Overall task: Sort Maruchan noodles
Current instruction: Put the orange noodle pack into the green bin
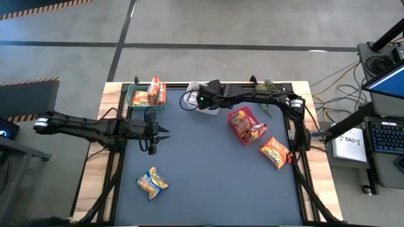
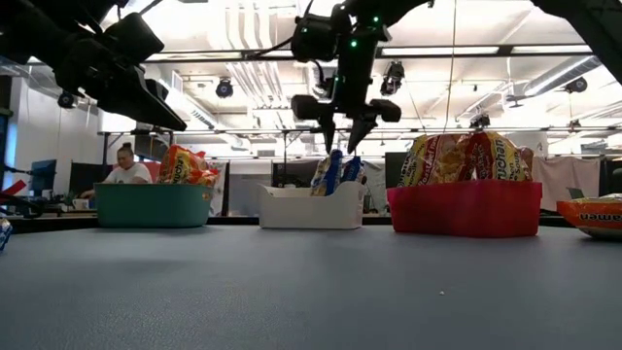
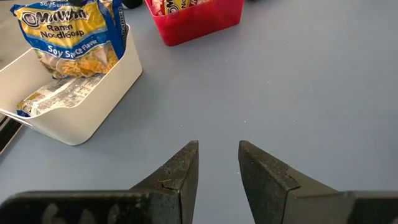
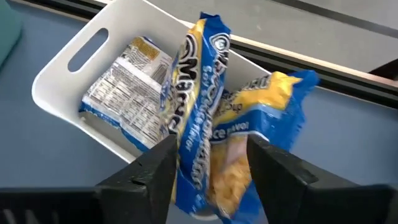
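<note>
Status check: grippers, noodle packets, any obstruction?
Right gripper open above white bin, blue packet dropping in. Left gripper empty, jaws slightly apart, over the mat. Two packets still loose. Nothing in the way.

Readable on the blue packet (image 3: 71, 34) standing in the white bin (image 3: 93, 102): "Ramen Noodle Soup" and "Soy Sauce Flavor". Partial "Maru…" lettering on the blue packet between the right pincer (image 4: 211, 155) fingers. "SA3" also legible on the white box at the right.
</note>
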Robot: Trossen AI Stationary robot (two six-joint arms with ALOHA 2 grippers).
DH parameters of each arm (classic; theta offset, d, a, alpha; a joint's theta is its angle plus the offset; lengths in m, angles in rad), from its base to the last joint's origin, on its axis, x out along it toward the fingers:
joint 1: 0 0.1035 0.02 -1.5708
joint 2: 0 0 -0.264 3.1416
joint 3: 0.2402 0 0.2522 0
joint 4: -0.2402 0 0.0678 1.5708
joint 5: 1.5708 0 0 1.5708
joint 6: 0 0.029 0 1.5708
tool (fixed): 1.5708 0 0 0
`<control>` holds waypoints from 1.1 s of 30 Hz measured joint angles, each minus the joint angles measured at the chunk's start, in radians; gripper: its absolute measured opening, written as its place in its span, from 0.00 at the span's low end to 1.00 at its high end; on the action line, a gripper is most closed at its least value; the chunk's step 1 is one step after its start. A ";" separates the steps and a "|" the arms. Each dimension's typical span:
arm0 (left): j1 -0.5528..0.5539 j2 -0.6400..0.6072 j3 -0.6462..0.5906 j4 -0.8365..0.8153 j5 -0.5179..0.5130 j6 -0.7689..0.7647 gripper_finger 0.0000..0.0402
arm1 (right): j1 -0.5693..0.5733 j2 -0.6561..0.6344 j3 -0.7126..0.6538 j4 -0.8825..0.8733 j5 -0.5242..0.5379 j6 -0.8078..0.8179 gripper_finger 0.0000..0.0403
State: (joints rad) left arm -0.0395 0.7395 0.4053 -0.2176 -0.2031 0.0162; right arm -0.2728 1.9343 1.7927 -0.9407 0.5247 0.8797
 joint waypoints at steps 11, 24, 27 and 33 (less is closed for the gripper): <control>0.000 0.000 0.000 0.000 0.000 -0.033 0.24 | 0.123 -0.104 -0.004 -0.058 0.003 -0.149 0.56; -0.068 0.063 0.098 -0.063 0.003 -0.272 0.24 | 0.456 -0.115 -0.089 -0.057 -0.007 -0.352 0.56; -0.125 0.127 0.120 -0.070 0.003 -0.353 0.24 | 0.506 -0.116 -0.111 -0.057 -0.003 -0.398 0.56; -0.258 0.288 0.236 -0.178 0.004 -0.462 0.24 | 0.559 -0.116 -0.158 -0.039 0.003 -0.485 0.56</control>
State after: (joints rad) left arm -0.2975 1.0271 0.6414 -0.3955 -0.1990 -0.4455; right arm 0.2859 1.8187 1.6344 -0.9799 0.5280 0.3946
